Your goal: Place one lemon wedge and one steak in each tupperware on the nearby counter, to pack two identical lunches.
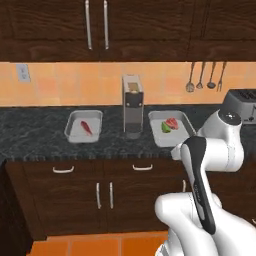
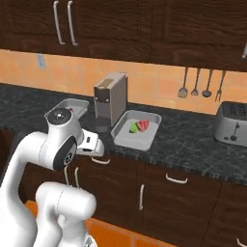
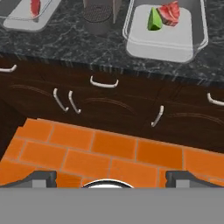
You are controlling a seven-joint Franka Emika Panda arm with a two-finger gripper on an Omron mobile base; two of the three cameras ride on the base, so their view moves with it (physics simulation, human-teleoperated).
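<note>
Two shallow light-grey rectangular tupperware trays on the black-grey speckled stone counter [image 1: 40, 135], either side of one tall grey-brown box appliance [image 1: 132, 105]. Left tray [image 1: 83, 126]: one red steak [image 1: 86, 128]. Right tray [image 1: 170, 128]: one red steak [image 1: 172, 123] touching one green lemon wedge [image 1: 165, 127]. One white arm, elbow raised, hand held out over the orange tiled floor [image 3: 109, 153] before the cabinets; two-finger gripper [image 3: 109, 178] with jaws spread wide, holding nothing.
</note>
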